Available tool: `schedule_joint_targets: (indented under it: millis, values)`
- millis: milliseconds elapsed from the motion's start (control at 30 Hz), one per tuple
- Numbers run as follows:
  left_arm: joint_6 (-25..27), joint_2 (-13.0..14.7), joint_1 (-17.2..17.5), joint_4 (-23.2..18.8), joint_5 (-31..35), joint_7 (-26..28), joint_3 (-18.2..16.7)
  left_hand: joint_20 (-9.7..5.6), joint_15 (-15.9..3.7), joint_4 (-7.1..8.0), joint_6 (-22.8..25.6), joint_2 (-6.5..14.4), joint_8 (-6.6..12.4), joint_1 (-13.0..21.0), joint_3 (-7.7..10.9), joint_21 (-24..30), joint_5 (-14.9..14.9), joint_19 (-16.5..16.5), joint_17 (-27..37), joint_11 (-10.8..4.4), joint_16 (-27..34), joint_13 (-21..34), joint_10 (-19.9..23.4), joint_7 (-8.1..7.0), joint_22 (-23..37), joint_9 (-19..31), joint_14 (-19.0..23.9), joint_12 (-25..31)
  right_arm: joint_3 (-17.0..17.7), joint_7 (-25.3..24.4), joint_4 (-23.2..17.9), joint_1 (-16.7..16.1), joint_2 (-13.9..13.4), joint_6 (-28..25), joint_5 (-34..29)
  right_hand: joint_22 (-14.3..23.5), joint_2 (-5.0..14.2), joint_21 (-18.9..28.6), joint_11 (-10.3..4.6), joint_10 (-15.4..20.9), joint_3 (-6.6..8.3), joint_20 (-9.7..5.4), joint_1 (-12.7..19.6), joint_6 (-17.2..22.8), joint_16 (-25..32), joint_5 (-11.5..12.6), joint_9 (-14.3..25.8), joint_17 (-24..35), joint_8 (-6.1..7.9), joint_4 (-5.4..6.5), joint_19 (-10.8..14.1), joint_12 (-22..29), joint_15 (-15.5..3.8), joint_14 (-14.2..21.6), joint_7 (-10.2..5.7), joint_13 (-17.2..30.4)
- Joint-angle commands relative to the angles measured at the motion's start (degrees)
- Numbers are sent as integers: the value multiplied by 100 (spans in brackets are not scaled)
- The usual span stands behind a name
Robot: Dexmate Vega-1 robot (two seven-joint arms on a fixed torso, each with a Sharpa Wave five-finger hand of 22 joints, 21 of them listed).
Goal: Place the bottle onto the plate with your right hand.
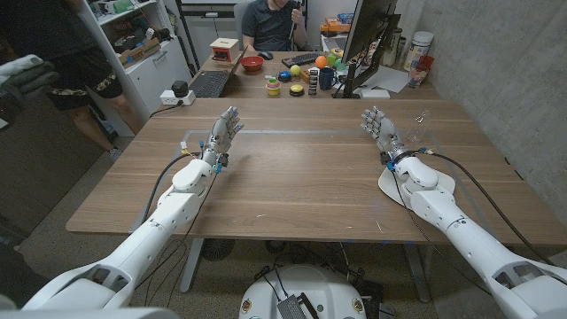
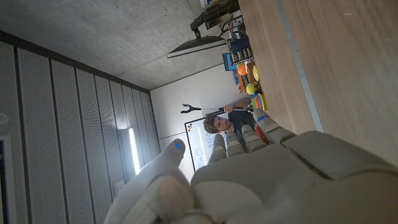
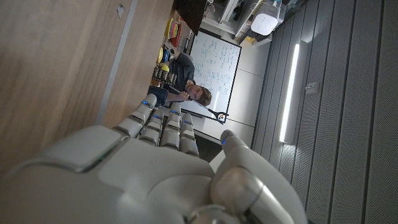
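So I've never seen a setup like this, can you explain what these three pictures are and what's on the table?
It is a robot with two arms, each ending in a hand. The wide picture looks down from its head at a wooden table. The other two come from cameras on its wrists, turned round, looking past the fingers. The left hand and right hand are both open and hold nothing. A clear bottle stands beside the right hand, and a white plate lies partly under the right arm. A person sits behind.

left hand (image 1: 224, 133) – right hand (image 1: 379, 128) – both raised, fingers apart, holding nothing
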Motion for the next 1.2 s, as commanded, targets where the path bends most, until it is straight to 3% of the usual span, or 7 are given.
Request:
schedule_joint_targets:
  millis: [33,233,533,833,1200]
  values:
    - [592,-1970,47,18,2157,-1393,-2317,-84,-151,0,-15,86,22,37,39,22,29,3,25,-33,33,29,7,-54,8,23,-27,32,1437,912,58,-67,1186,-473,-1474,14,153,18,5,48,38,-18,45,50,41,26,7,27,23,-10,55,20,4,55,-10,10]
    - [646,-2696,-72,-37,3020,-1962,-3150,-82,-150,-1,-13,86,23,36,38,23,30,5,25,-36,31,29,5,-53,8,23,-31,32,1947,1220,-75,-96,1613,-628,-2145,15,150,16,9,47,39,-16,48,51,41,26,7,25,24,-12,58,19,4,61,-10,10]
    - [618,-3336,-289,-68,3795,-2508,-3925,-83,-151,-2,-12,87,24,36,38,22,31,5,25,-42,29,29,10,-55,8,23,-35,34,2498,1602,-95,-51,2109,-696,-2663,15,141,14,21,44,43,-6,55,48,44,28,7,20,23,-18,74,18,23,83,-10,10]
    - [547,-3651,-469,-63,4187,-2815,-4347,-81,-150,-3,-13,87,24,35,37,22,32,7,25,-38,30,29,5,-54,7,22,-33,32,2814,1806,-142,-19,2380,-734,-3026,15,140,11,10,43,47,-11,62,47,41,29,7,18,23,-23,85,18,18,85,-16,10]
    - [539,-3850,-573,-80,4451,-2988,-4595,-76,-151,1,-17,91,23,31,36,21,32,6,25,-32,31,29,5,-56,8,23,-29,32,3080,2002,-98,45,2565,-714,-3185,15,141,5,12,48,48,-14,66,45,41,29,7,19,23,-25,88,20,17,91,-18,10]
